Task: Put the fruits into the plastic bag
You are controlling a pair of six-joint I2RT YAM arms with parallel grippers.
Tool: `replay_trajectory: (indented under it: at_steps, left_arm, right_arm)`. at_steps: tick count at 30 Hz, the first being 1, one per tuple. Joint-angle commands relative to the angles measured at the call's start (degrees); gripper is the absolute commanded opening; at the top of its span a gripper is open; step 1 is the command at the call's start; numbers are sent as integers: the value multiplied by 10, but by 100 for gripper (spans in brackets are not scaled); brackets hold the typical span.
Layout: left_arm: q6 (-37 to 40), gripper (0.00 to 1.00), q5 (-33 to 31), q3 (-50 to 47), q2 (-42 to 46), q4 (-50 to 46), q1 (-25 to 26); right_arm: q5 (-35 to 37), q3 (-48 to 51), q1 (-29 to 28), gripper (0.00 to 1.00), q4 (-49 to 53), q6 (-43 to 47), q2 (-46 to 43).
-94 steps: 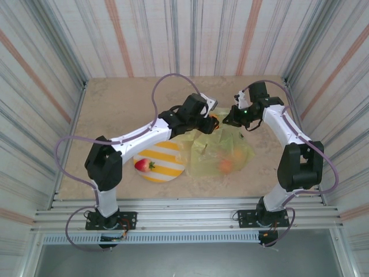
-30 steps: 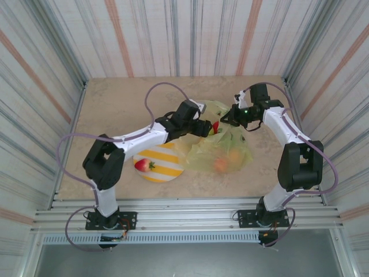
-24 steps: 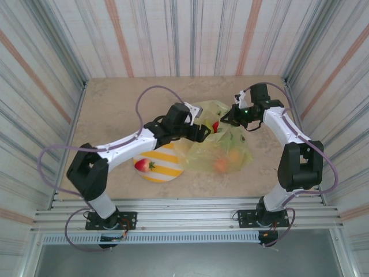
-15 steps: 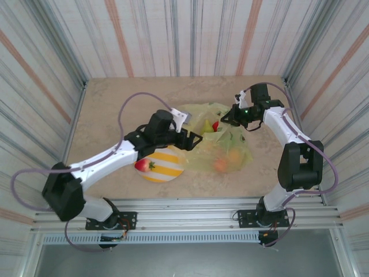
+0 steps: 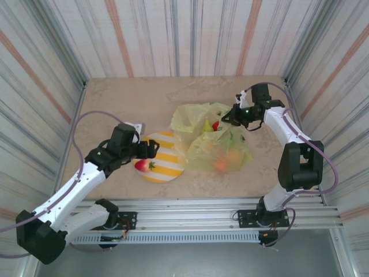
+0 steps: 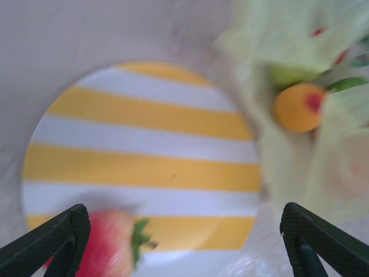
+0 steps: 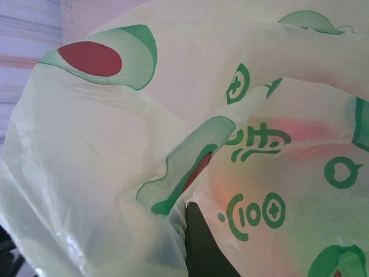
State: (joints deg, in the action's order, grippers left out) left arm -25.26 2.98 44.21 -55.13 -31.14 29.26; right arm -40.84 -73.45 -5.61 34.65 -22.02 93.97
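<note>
Step in hand: going for the one fruit not bagged yet.

Left gripper (image 5: pixel 150 149) sits left of centre in the top view, over the left part of the plate (image 5: pixel 167 158), jaws wide, nothing in them. In its wrist view both fingertips frame the bottom corners, with the red fruit (image 6: pixel 106 245) low left, just inside the left fingertip (image 6: pixel 55 242). That fruit (image 5: pixel 142 165) lies on the plate's near-left edge and has a green leafy cap. The wrist view is blurred, so exact height above the plate is hard to call.

Plastic bag (image 5: pixel 190 118) is centre-right, touching or overlapping the plate's right rim; can't tell which. Its mouth faces left and up. A peach (image 6: pixel 295 108) shows in the opening, and an orange (image 5: pixel 222 165) shows through the plastic lower down.

Right gripper (image 5: pixel 229 117), upper right of the bag, is pinched closed on the bag's rim. Its wrist view has plastic (image 7: pixel 104 144) bunched at the dark finger (image 7: pixel 199 248).

Next move, my read: lower left and a bit nearer, centre the jaws on the red fruit, close, lift, and carry it right into the mouth. The right gripper should hold the rim up.
</note>
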Motion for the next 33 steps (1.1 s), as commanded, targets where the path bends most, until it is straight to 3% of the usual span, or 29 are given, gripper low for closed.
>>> replay_trajectory:
  at_steps: [1,7,13,33]
  left_arm:
    - [-45,89,-12,-25,22,-86,-3]
    - [-113,85,27,-82,27,-77,8]
    - [-130,86,37,-103,-7,-42,25]
    - [-50,87,14,-35,-193,76,5]
  right_arm:
    - [-15,9,2,0,-3,9,8]
    - [-16,12,2,0,-11,7,12]
    - [-18,15,3,0,-13,8,14]
    - [-21,25,14,0,-9,10,2]
